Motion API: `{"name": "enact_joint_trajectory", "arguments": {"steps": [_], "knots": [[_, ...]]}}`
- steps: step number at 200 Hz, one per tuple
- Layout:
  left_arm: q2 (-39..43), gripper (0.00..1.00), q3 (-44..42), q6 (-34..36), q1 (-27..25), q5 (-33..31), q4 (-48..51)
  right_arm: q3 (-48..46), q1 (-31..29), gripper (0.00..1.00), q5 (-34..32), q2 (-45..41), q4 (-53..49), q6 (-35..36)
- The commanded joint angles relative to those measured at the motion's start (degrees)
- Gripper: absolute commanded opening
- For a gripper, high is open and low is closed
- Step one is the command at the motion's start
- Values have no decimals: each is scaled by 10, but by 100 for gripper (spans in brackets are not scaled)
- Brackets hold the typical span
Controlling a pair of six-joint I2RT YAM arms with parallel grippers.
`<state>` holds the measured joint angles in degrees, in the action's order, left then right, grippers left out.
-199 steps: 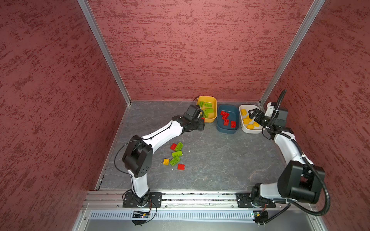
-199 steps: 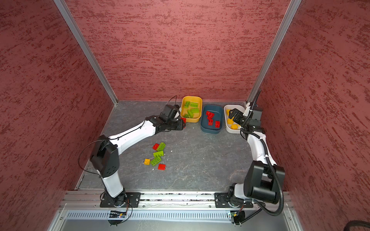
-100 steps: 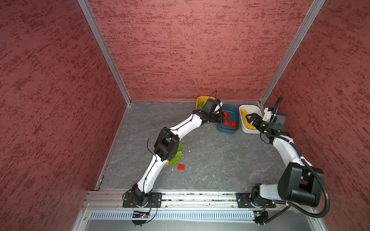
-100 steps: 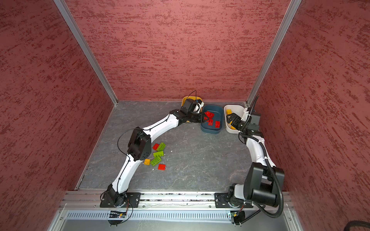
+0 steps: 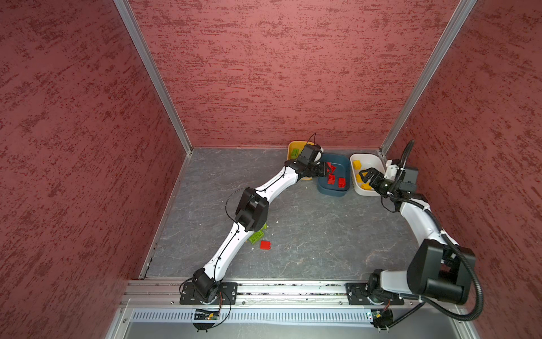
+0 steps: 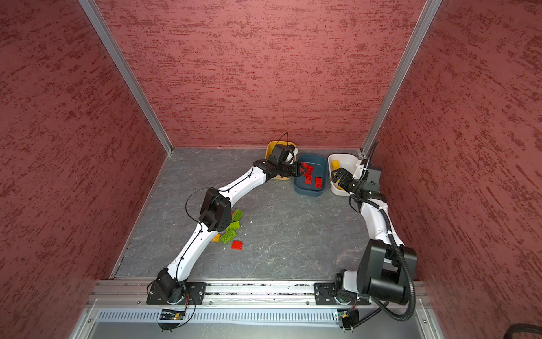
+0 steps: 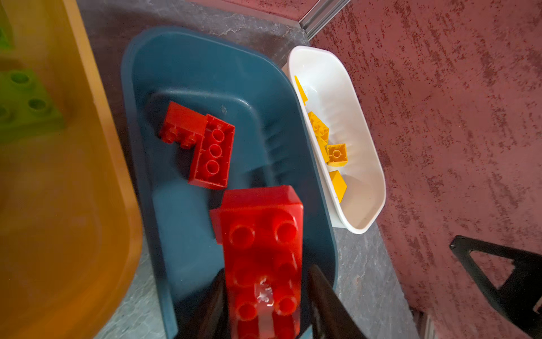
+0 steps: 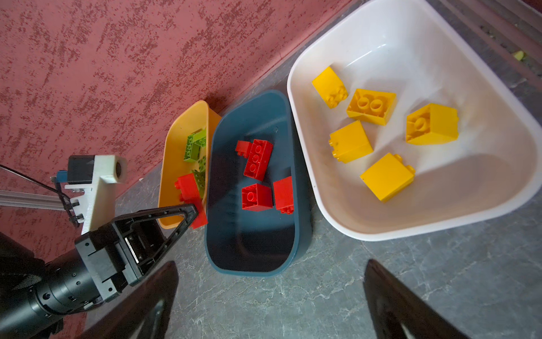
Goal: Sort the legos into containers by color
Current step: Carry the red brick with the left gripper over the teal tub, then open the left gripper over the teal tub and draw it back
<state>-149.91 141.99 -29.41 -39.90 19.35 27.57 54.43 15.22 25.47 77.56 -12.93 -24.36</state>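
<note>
Now, your left gripper (image 7: 264, 277) hangs over teal tub (image 7: 181, 70) edge, jaws a little apart. Oblong red brick (image 7: 261, 232) sits between them, sliver of gap at one finger. More red bricks (image 8: 258, 160) lie in that tub. Green bricks (image 8: 195, 145) in yellow-orange tub (image 8: 173, 141) beside it, yellow bricks (image 8: 371, 105) in white tub (image 8: 381, 32). Your right gripper (image 5: 365, 177) gapes wide, empty, at white tub. Loose on floor (image 5: 308, 234) by your left arm (image 5: 252, 211): red square (image 5: 265, 245), few greens (image 6: 228, 236), one yellow piece (image 6: 216, 238).

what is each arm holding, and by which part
Left fingers flank one end of the red brick, across its long sides; an actual grip cannot be told. Right fingers hold nothing.
</note>
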Motion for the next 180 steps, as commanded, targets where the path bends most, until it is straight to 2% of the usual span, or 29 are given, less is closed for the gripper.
{"name": "enact_joint_trajectory", "arguments": {"steps": [1,14,32,54,77,95,116,136,180], "knots": [[24,60,9,-7,1,-9,7,-4,0,99,8,-21,-4,7],[38,72,-3,-11,1,-10,2,-6,0,99,15,-22,-3,6],[59,81,-24,-11,1,-10,-8,-9,0,99,28,-27,4,5],[89,100,-53,-3,1,-19,-15,-15,0,99,30,-36,20,-1],[139,100,-110,5,-3,-84,-19,-41,-1,99,-3,-55,54,-19],[188,100,-174,26,-7,-141,-22,-78,-6,99,6,-80,106,-26],[255,99,-277,35,-5,-191,-34,-107,-32,99,11,-104,133,-6],[321,100,-387,32,7,-213,-49,-144,-59,98,7,-126,168,12],[395,100,-515,-2,16,-326,82,-195,-105,98,-25,-140,253,8]]}}
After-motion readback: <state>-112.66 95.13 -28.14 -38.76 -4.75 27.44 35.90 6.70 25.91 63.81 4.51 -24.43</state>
